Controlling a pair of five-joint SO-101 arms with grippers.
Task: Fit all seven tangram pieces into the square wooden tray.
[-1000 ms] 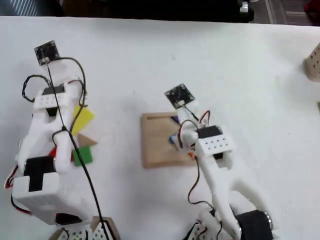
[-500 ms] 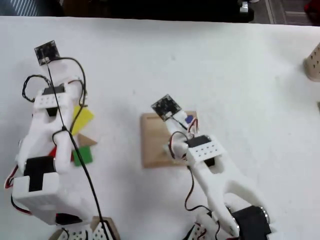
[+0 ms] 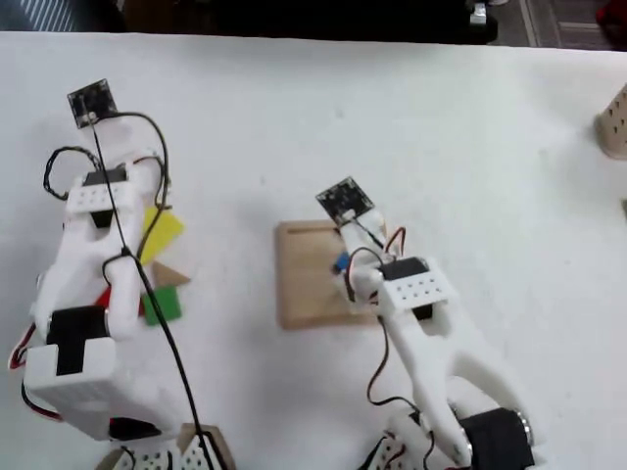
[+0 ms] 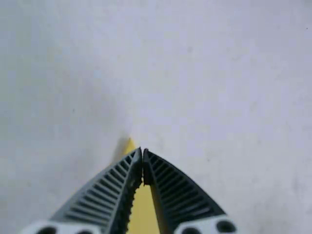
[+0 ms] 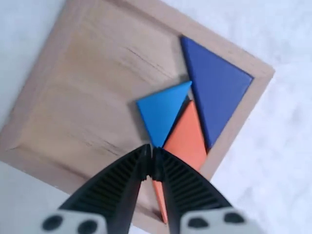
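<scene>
The right pincer (image 5: 152, 163) is seen shut and empty, tips at the light blue triangle (image 5: 163, 109)'s point inside the tray (image 5: 73, 73); the left pincer (image 4: 142, 165) is shut, empty, above the yellow piece (image 4: 142, 214); versus half a second ago, the right pincer is shifted rightward in the high view; the left pincer is unmoved.

High view: white surface (image 3: 470, 127) is very bright, close to blown out. Light is flat, from overhead. Right arm (image 3: 431, 343) and left arm (image 3: 93, 274) throw only faint, soft shadows. Strip beyond the surface's far edge is near black. Wooden tray (image 3: 294, 284) is evenly lit, no glare. Left wrist view: surface reads dimmer, grey, shading darker toward one side, with a soft shadow beside the yellow piece (image 4: 128, 145). Right wrist view: even light on the tray, thin dark shadow hugging the light blue triangle (image 5: 163, 109), surface alongside glares white.
</scene>
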